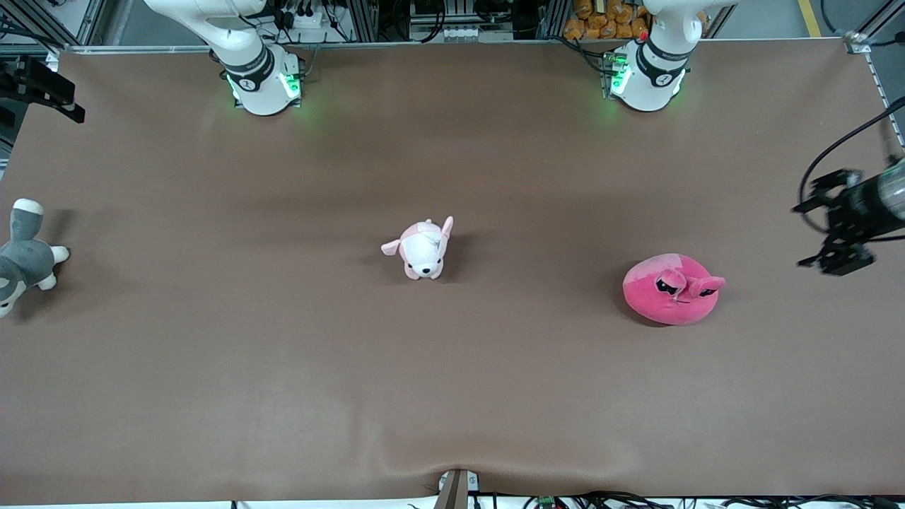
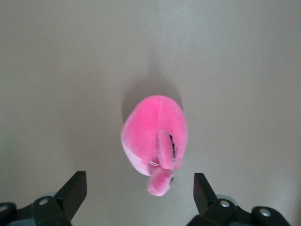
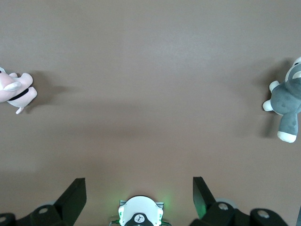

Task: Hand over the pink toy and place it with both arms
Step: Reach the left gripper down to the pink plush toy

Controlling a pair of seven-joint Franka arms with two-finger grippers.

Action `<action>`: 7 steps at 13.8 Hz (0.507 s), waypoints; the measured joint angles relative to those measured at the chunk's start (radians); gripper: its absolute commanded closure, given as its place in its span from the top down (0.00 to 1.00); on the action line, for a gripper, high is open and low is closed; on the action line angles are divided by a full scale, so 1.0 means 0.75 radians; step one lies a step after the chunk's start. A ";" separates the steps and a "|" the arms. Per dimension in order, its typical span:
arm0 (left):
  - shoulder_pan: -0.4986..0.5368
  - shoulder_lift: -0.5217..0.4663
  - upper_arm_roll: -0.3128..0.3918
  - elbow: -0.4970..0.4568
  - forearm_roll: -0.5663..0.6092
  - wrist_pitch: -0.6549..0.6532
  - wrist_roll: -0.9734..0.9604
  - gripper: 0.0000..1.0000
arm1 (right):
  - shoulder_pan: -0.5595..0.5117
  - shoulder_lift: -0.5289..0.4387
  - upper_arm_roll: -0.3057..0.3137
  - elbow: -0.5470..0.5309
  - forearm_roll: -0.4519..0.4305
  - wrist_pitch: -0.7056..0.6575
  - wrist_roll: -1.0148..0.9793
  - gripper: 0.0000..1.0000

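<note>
The pink toy (image 1: 672,288) is a round hot-pink plush with two eye stalks, lying on the brown table toward the left arm's end. In the left wrist view the pink toy (image 2: 154,139) lies on the table past the fingertips, untouched. My left gripper (image 1: 820,237) hangs in the air beside the toy, over the table's edge at the left arm's end; the left gripper (image 2: 140,195) is open and empty. My right gripper (image 3: 139,190) is open and empty, up high over its own base (image 3: 140,214); it is at the left edge of the front view.
A pale pink-and-white puppy plush (image 1: 423,249) stands at the table's middle and also shows in the right wrist view (image 3: 14,90). A grey-and-white dog plush (image 1: 21,263) lies at the right arm's end of the table, and shows in the right wrist view (image 3: 286,101).
</note>
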 measured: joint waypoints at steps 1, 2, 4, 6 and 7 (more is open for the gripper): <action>-0.007 0.019 -0.013 -0.036 -0.002 0.067 -0.071 1.00 | 0.000 0.000 0.000 0.000 0.000 0.000 0.000 1.00; -0.009 0.029 -0.022 -0.084 -0.008 0.133 -0.111 1.00 | 0.000 0.000 0.000 0.000 0.000 0.000 0.000 1.00; -0.008 0.031 -0.027 -0.184 -0.025 0.243 -0.156 1.00 | 0.000 0.000 0.000 0.000 0.000 0.000 0.000 1.00; -0.007 0.031 -0.031 -0.258 -0.032 0.338 -0.189 1.00 | 0.000 0.000 0.000 0.000 0.000 0.000 0.000 1.00; -0.007 0.031 -0.036 -0.285 -0.033 0.375 -0.196 1.00 | 0.000 0.000 0.000 0.000 0.000 0.000 0.000 1.00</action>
